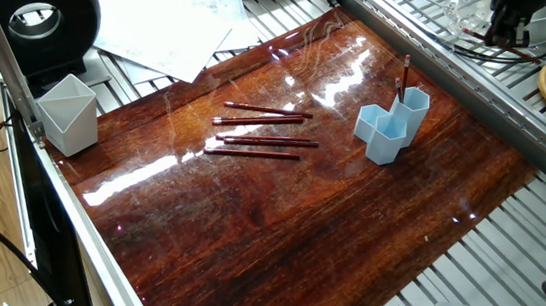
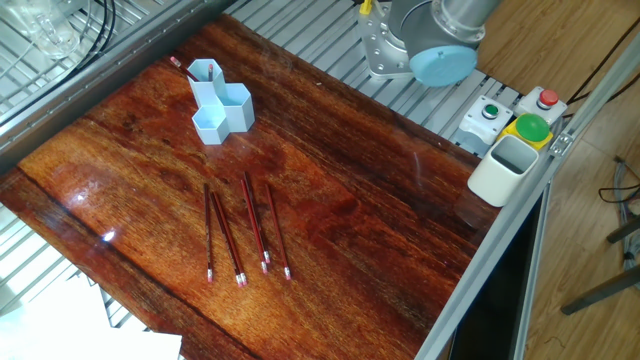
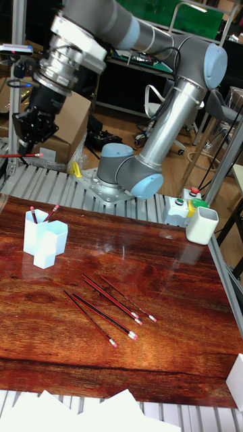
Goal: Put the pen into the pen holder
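Arm's gripper (image 3: 25,131) hangs high, well above and behind the pen holder (image 3: 42,241), clear of the table (image 2: 380,250); its jaws are closed on a pen. Holder sits at the far edge with pens standing in its tall tube. Six pens (image 2: 245,230) lie loose mid-table.

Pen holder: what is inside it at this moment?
Two pens stand in the tallest tube of the pen holder, tips poking out. Their lower ends are hidden by the walls. The front tubes look empty.
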You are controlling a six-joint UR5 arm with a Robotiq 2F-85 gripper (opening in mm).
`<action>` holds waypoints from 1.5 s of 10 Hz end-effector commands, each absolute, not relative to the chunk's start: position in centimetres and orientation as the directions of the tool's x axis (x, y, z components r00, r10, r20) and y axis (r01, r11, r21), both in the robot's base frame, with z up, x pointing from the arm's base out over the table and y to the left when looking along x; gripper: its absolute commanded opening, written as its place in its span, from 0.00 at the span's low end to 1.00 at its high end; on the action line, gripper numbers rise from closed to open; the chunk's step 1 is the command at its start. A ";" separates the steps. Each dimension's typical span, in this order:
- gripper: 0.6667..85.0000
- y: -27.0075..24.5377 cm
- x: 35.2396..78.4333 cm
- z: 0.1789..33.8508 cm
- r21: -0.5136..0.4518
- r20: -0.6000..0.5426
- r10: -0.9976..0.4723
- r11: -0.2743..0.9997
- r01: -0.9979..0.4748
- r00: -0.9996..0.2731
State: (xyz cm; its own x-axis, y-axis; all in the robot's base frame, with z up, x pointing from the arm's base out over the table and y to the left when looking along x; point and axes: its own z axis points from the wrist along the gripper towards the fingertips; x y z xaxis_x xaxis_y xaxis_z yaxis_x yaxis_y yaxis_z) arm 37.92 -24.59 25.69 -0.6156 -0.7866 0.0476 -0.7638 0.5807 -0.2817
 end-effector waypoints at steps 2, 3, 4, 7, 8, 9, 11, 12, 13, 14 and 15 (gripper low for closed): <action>0.00 -24.1 38.5 27.2 -0.256 -0.193 -0.826 0.563 -0.786 -0.529; 0.00 -23.1 38.9 27.2 -0.237 -0.251 -0.810 0.583 -0.777 -0.530; 0.00 -22.3 39.0 27.4 -0.220 -0.286 -0.790 0.606 -0.765 -0.543; 0.00 -18.5 39.9 27.8 -0.147 -0.418 -0.707 0.672 -0.726 -0.570; 0.00 -17.5 39.9 27.7 -0.117 -0.448 -0.683 0.684 -0.720 -0.576; 0.00 -16.8 40.0 27.5 -0.103 -0.467 -0.672 0.688 -0.719 -0.575; 0.00 -16.1 40.4 27.4 -0.106 -0.484 -0.663 0.693 -0.714 -0.571; 0.00 -15.5 40.8 27.4 -0.104 -0.499 -0.657 0.693 -0.713 -0.565; 0.00 -15.1 40.9 27.4 -0.096 -0.509 -0.651 0.693 -0.714 -0.563; 0.00 -15.0 41.1 27.5 -0.100 -0.514 -0.650 0.693 -0.714 -0.559; 0.00 -15.1 41.3 27.4 -0.108 -0.519 -0.655 0.688 -0.718 -0.549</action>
